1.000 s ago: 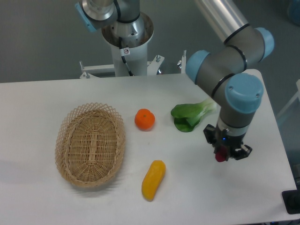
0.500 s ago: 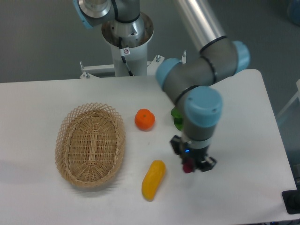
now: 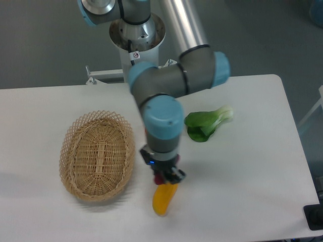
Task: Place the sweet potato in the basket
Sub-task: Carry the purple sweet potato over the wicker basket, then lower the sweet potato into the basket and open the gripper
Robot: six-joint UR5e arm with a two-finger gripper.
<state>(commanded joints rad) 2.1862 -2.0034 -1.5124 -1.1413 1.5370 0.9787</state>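
Note:
My gripper (image 3: pixel 163 177) hangs above the table just right of the basket (image 3: pixel 70 151), an oval tan wicker one that has nothing in it. It is shut on the sweet potato (image 3: pixel 159 179), of which only a small dark red end shows between the fingers. The gripper is directly over the top end of the yellow oblong vegetable (image 3: pixel 164 199). The basket's right rim lies a short way left of the gripper.
A green bok choy (image 3: pixel 206 123) lies to the right of the arm. The arm's blue-capped wrist (image 3: pixel 162 121) covers the table between the basket and the bok choy. The robot base (image 3: pixel 136 40) stands behind the table.
The arm has swept left across the table with the sweet potato in the gripper, from the right side to beside the basket. The round orange fruit is now hidden behind the wrist.

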